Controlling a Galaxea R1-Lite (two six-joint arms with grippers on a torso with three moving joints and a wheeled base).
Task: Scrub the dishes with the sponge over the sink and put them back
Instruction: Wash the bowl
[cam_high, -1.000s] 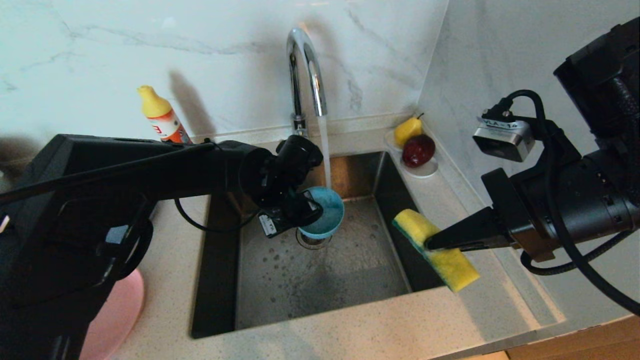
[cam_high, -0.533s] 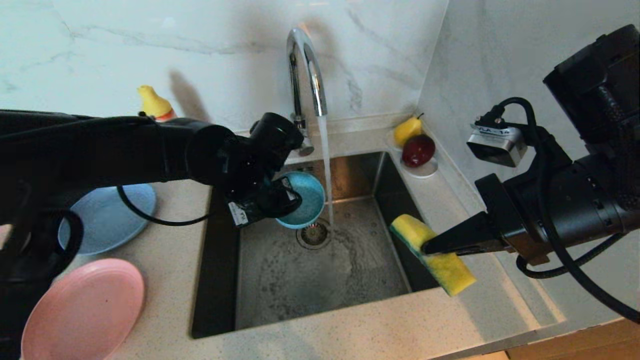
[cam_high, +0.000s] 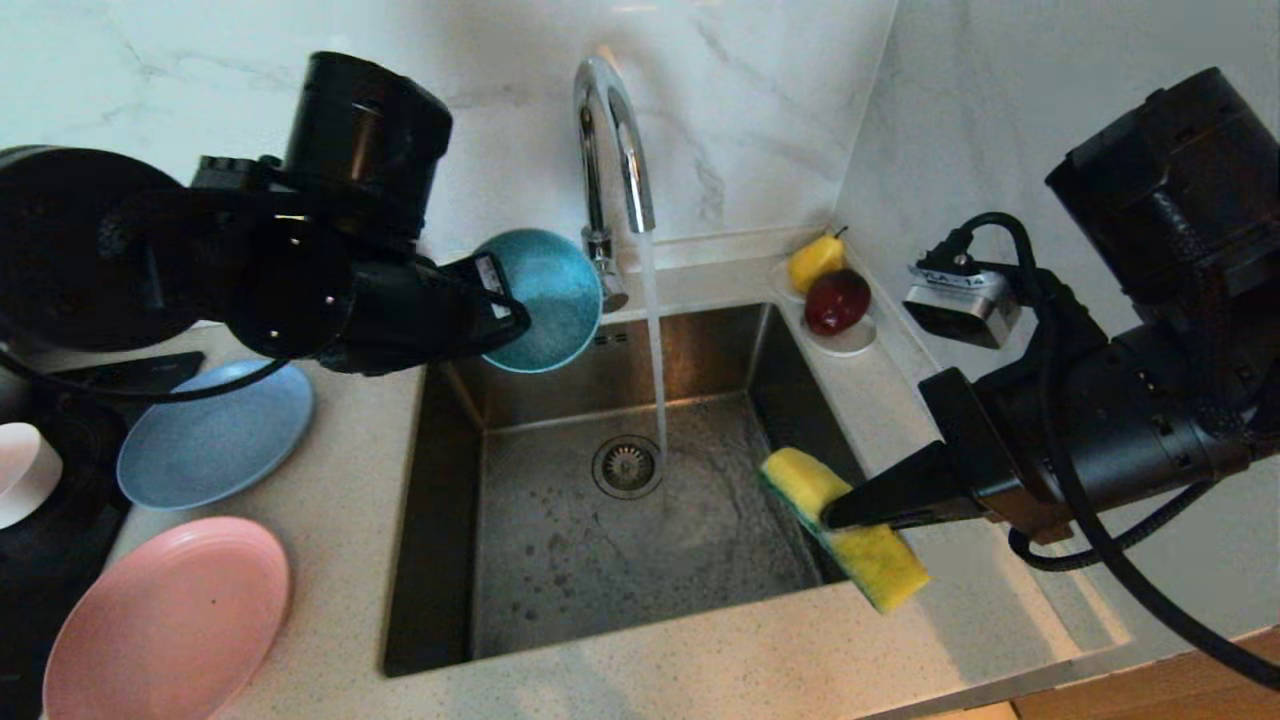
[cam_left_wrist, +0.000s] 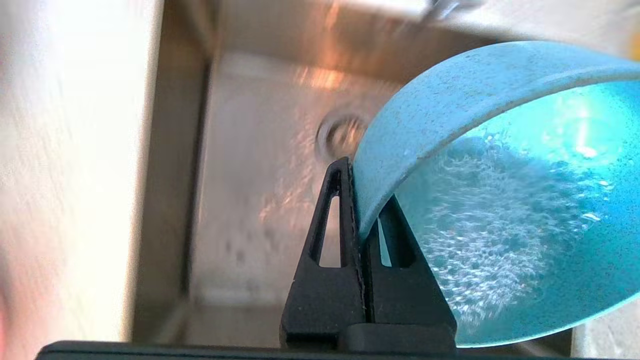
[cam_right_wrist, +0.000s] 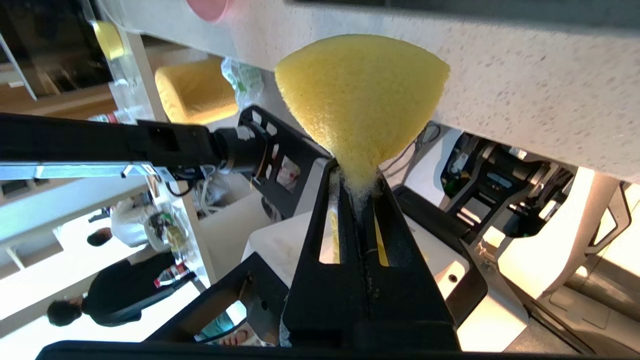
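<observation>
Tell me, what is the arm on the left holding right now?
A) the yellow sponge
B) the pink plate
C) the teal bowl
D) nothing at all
C: the left gripper is pinched shut on the rim of the teal bowl, holding it up beside the tap, while the sponge sits in the right gripper and the pink plate lies on the counter.
</observation>
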